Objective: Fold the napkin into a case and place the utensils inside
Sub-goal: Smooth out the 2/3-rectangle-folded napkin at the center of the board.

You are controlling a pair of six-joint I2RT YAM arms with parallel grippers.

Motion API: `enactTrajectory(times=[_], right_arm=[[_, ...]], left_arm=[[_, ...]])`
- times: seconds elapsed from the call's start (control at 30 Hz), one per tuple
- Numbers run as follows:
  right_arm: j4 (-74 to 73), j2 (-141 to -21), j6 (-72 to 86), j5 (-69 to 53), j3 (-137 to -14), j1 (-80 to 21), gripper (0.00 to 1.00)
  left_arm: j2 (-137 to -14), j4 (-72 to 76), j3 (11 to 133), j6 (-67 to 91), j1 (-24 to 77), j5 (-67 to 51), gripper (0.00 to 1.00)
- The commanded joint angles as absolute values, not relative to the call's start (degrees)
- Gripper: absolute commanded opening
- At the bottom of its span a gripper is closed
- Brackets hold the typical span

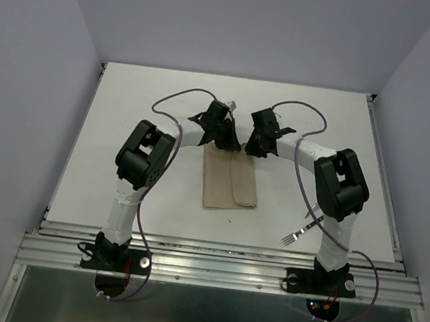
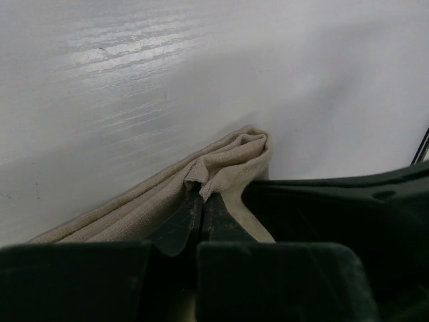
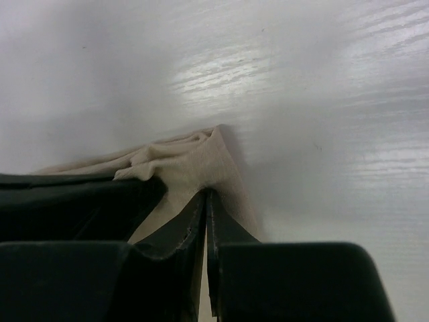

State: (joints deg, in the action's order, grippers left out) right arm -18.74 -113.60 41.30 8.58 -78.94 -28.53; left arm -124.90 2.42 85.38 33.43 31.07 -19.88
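The beige-tan napkin (image 1: 229, 182) lies mid-table, folded lengthwise into a narrow layered rectangle. Both grippers meet at its far short edge. My left gripper (image 1: 227, 141) is shut on the far edge, right of its middle; in the left wrist view the cloth (image 2: 228, 161) bunches up at the closed fingertips of that gripper (image 2: 200, 194). My right gripper (image 1: 253, 146) is shut on the far right corner, where the napkin (image 3: 188, 161) puckers at its tips (image 3: 206, 193). Of the utensils, a fork (image 1: 298, 234) with silver tines lies beside the right arm's base.
The right gripper's dark body (image 2: 348, 221) sits close beside the left one. Purple cables (image 1: 177, 97) loop over the far table. A metal rail (image 1: 220, 248) runs along the near edge, and white walls enclose the table on three sides.
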Motion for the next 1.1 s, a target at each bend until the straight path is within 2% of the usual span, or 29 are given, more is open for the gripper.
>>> enactTrajectory(times=[0.0, 0.2, 0.27, 0.37, 0.4, 0.57, 0.8, 0.87, 0.97, 1.07], right_arm=[[-17.1, -118.0, 40.6, 11.2, -81.6, -28.7, 0.09], [-16.9, -119.2, 42.4, 10.5, -79.5, -28.7, 0.08], [-16.7, -118.7, 42.6, 10.4, -78.8, -28.7, 0.08], [-16.7, -117.6, 42.9, 10.5, -77.6, -28.7, 0.08], [-16.7, -117.3, 43.0, 10.6, -77.4, -28.7, 0.08], [-16.7, -115.8, 43.6, 9.8, -76.2, -28.7, 0.08], [-16.7, -114.1, 44.6, 9.3, -73.7, -28.7, 0.08], [-16.7, -113.5, 45.0, 9.2, -73.0, -28.7, 0.08], [-17.0, -112.6, 45.8, 9.1, -72.0, -28.7, 0.08], [-17.1, -111.8, 46.4, 8.8, -71.0, -28.7, 0.08]], left_arm=[[-123.0, 1.3, 83.5, 31.6, 30.8, -20.0, 0.0], [-119.7, 0.1, 83.1, 30.6, 30.4, -18.5, 0.0], [-118.7, -1.5, 83.3, 30.2, 30.4, -17.9, 0.1], [-116.5, -3.1, 83.9, 29.7, 30.4, -16.8, 0.18], [-116.1, -3.4, 84.1, 29.6, 30.4, -16.0, 0.25], [-114.2, -4.7, 84.6, 29.5, 30.3, -14.6, 0.28], [-114.3, -4.8, 83.7, 30.0, 30.2, -14.4, 0.26], [-114.0, -4.6, 83.0, 30.3, 30.2, -14.7, 0.22], [-112.8, -3.8, 81.7, 31.0, 30.3, -15.6, 0.0], [-111.2, -2.4, 79.7, 31.9, 30.3, -17.0, 0.0]])
